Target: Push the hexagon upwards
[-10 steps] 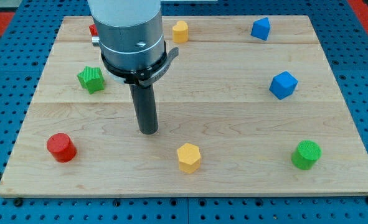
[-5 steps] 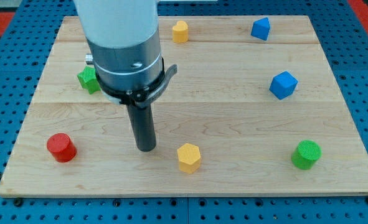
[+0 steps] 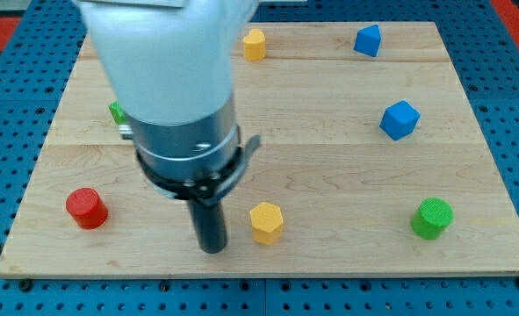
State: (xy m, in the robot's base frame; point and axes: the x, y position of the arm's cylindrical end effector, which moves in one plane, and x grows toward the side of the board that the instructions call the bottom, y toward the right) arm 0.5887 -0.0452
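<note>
my tip (image 3: pixel 212 248) moved toward view's bottom, now left of yellow hexagon (image 3: pixel 266 222)

one camera looks down at a slant from beyond the bottom edge of the wooden board (image 3: pixel 329 158), facing its far edge. it stands near enough that the board nearly fills the view, with blue pegboard (image 3: pixel 4 132) framing it.

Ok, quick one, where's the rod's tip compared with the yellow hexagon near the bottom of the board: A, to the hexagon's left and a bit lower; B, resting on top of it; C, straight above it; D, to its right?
A: my tip sits to the view's left of the yellow hexagon and slightly lower, with a gap of bare board between them.
</note>
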